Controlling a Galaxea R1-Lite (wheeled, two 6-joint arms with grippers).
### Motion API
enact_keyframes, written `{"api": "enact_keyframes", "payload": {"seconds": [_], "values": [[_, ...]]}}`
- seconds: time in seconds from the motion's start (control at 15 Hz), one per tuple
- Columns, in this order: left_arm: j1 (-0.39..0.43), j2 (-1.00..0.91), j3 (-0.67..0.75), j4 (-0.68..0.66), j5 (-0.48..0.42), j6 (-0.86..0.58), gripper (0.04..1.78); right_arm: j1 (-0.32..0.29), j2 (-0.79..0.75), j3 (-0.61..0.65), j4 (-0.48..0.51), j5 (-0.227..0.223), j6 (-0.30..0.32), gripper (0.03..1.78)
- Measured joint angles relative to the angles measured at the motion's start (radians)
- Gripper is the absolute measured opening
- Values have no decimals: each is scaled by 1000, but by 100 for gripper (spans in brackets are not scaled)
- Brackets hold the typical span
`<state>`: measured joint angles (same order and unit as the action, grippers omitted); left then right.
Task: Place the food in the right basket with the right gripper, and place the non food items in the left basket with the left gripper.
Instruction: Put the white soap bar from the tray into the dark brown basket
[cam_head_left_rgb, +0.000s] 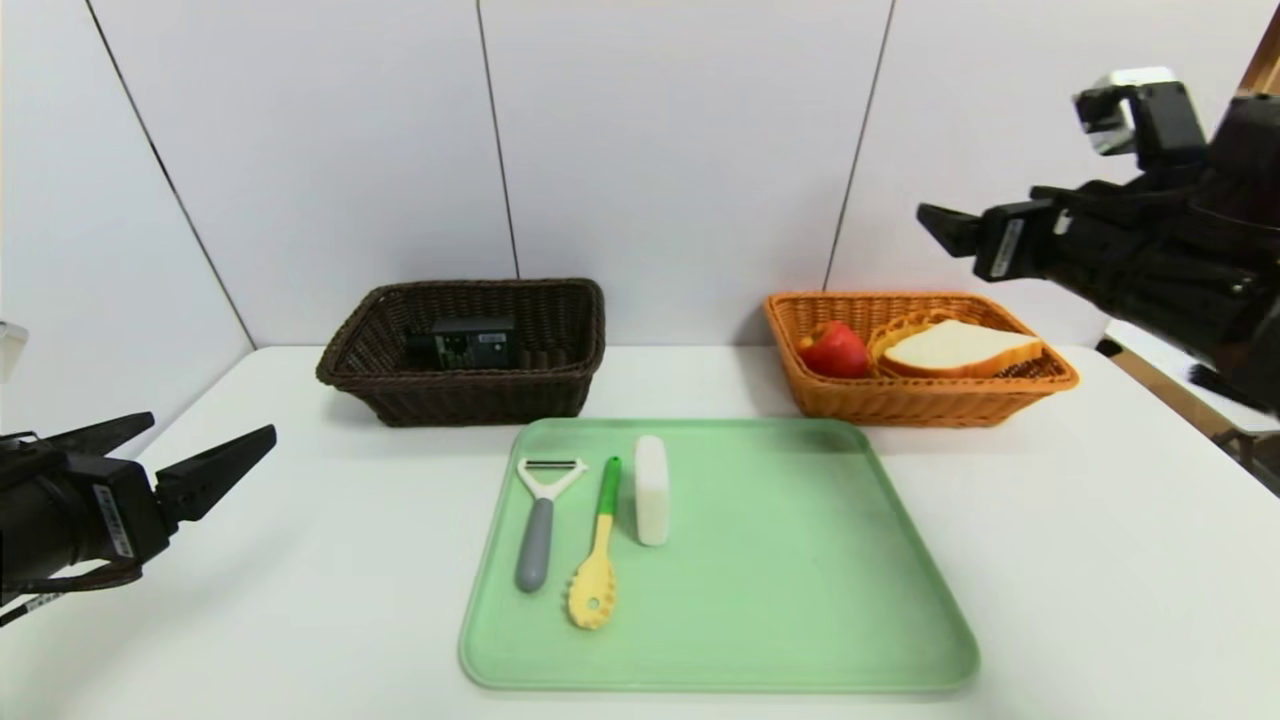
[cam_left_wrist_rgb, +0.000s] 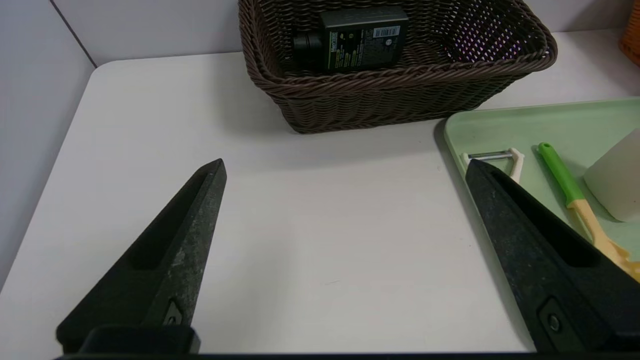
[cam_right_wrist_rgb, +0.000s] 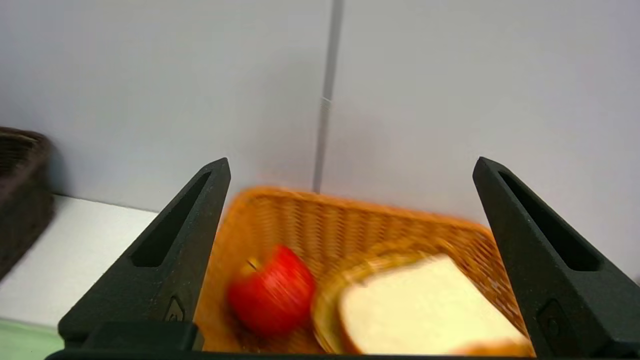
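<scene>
At nine o'clock the left gripper hovers low, fingers spread wide. The brown basket holds a black box; peeler, spatula, soap lie on the tray. At two o'clock, apple and bread fill the orange basket; right gripper gapes above.

Your left gripper sits low at the left edge of the head view, jaws spread wide and empty, pointing toward the middle. Your right gripper is way up in the upper right of the frame, arm raised, jaws also wide apart with nothing in them.
</scene>
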<state>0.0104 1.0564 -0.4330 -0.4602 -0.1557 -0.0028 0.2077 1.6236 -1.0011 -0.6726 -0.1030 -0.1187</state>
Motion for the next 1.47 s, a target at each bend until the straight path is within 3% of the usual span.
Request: {"api": "enact_keyframes", "payload": {"seconds": [0.33, 0.53, 0.8, 1.0, 1.47], "values": [[-44, 8, 0, 1, 0, -39, 169, -58, -282, 370, -3, -5, 51, 169], [-110, 11, -7, 8, -3, -36, 169, -110, -401, 502, 0, -9, 103, 169], [-258, 64, -96, 89, 18, -32, 169, -133, -460, 546, 3, -9, 105, 169], [-334, 146, -259, 247, 43, -55, 169, -134, -468, 558, 3, -11, 104, 169], [-546, 458, -768, 677, 107, -389, 169, -134, -464, 582, 3, -14, 97, 169]]}}
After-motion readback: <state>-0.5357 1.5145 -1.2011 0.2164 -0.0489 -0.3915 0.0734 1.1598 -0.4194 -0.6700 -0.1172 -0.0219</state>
